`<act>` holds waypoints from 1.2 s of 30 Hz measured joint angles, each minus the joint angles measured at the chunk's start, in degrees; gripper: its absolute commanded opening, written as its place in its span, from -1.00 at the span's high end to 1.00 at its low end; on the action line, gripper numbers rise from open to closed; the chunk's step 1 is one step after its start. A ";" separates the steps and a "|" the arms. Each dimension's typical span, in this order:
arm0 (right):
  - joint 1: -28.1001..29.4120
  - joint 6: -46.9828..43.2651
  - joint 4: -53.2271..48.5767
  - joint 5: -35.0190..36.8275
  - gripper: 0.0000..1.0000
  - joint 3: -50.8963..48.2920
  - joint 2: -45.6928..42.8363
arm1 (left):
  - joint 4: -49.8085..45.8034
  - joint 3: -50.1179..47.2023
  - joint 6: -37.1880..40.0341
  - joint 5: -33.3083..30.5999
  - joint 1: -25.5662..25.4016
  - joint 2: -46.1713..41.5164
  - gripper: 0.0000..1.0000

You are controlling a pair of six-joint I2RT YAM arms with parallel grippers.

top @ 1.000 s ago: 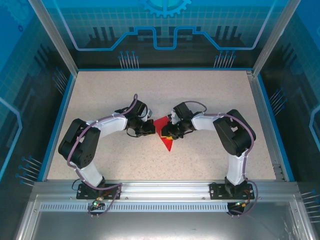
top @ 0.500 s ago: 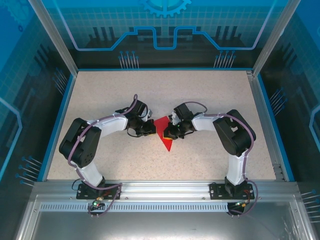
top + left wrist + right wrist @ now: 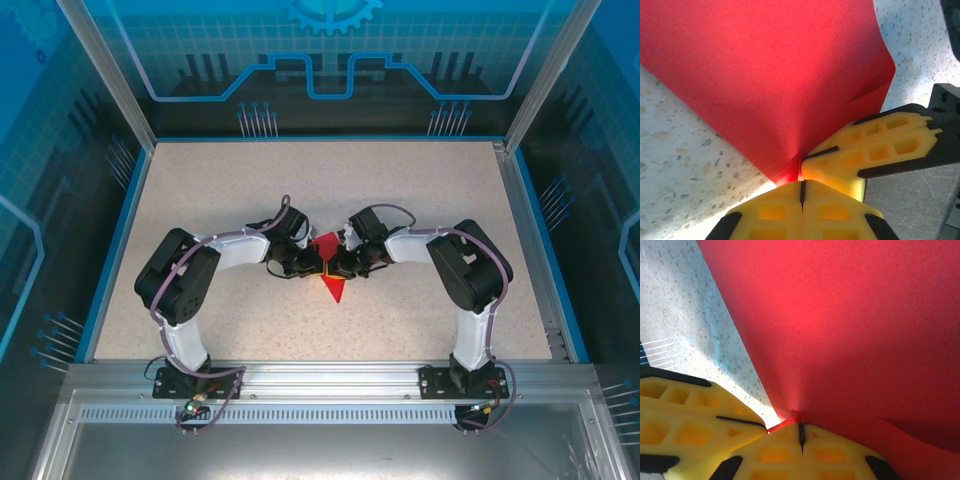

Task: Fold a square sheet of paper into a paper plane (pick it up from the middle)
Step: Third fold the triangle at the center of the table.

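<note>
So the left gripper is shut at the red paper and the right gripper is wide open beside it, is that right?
Not quite: the right gripper is shut too, pinching the paper, as the right wrist view shows. The left gripper is indeed shut at the paper.

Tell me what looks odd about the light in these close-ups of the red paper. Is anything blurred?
Left wrist view: the red paper looks soft and grainy this close, brightest where the left gripper pinches it. Right wrist view: same bright spot at the right gripper, deep shadow across the paper's lower right, a washed-out light patch on the table. Top view: even light, sharp.
</note>
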 measured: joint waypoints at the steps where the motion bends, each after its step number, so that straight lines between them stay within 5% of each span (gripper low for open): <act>1: 0.00 0.00 0.20 -0.04 1.00 -0.13 0.00 | 0.24 0.02 -0.09 0.02 -0.02 0.00 1.00; 36: -0.39 0.09 2.51 -1.07 1.00 -1.42 -0.35 | -2.67 2.82 1.99 -0.79 -0.11 3.89 1.00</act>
